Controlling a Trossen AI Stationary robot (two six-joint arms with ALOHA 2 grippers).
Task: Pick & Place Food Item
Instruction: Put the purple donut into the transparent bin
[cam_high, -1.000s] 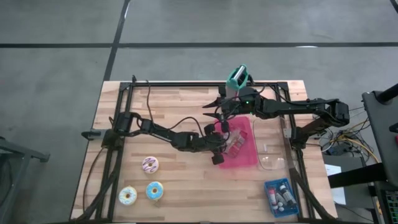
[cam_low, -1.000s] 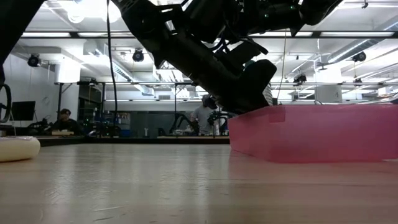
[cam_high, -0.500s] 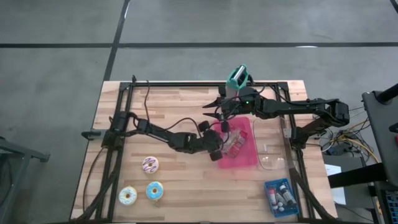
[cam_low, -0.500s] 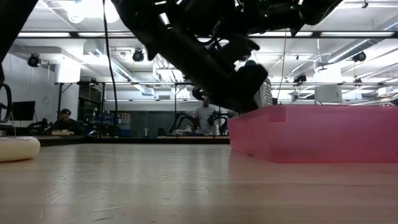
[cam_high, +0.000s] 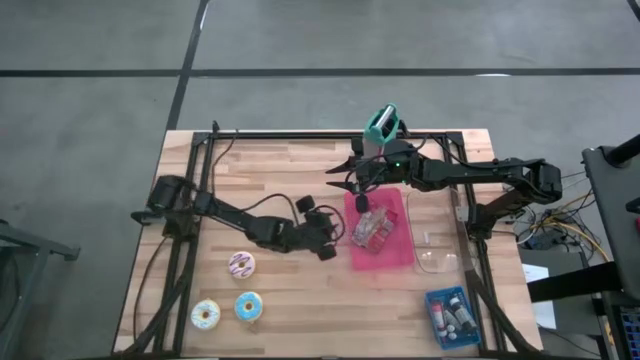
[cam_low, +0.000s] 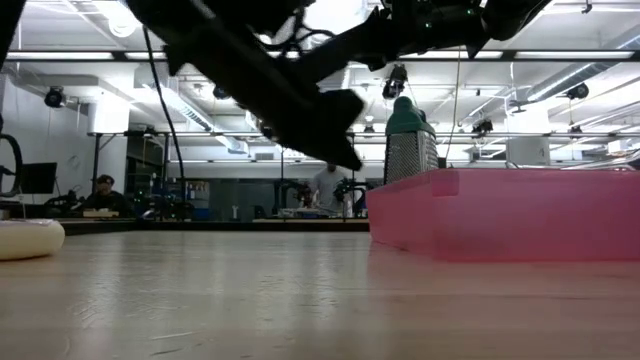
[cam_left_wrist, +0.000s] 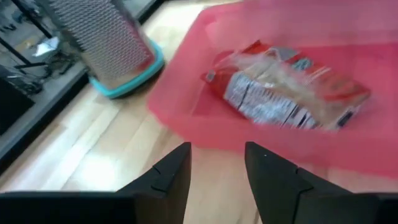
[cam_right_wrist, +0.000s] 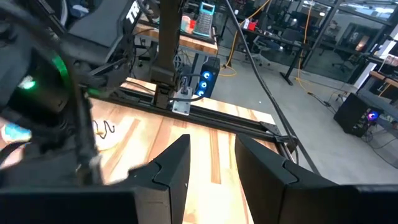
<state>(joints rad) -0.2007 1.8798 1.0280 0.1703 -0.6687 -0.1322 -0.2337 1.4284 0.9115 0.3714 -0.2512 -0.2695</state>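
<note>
Your left gripper (cam_high: 325, 240) hangs above the wooden table (cam_high: 270, 170), just beside the near-left edge of the shallow pink plastic tray (cam_high: 400, 255). In the left wrist view its two dark fingers (cam_left_wrist: 168, 177) stand spread with a clear gap and nothing between them. The food item, a clear-wrapped packet with red and white printing (cam_high: 372, 230), lies flat inside the pink tray (cam_left_wrist: 186, 99), free of both grippers; the left wrist view shows it (cam_left_wrist: 286, 93) resting on the tray floor. Your right gripper (cam_high: 357, 182) is poised over the far-left corner of the tray, and in the right wrist view its fingers (cam_right_wrist: 174, 168) stand apart with nothing held. A metal grater with a teal base and handle (cam_high: 381, 127) stands upright on the table beyond the tray. Three iced ring doughnuts, one pink-flecked (cam_high: 242, 264), one white (cam_high: 205, 314) and one blue (cam_high: 249, 306), lie well apart from the tray, towards the near-left of the table. A clear plastic lid (cam_high: 437, 250) lies just to the right of the tray, and a blue box of small bottles (cam_high: 450, 316) sits at the near-right corner.
</note>
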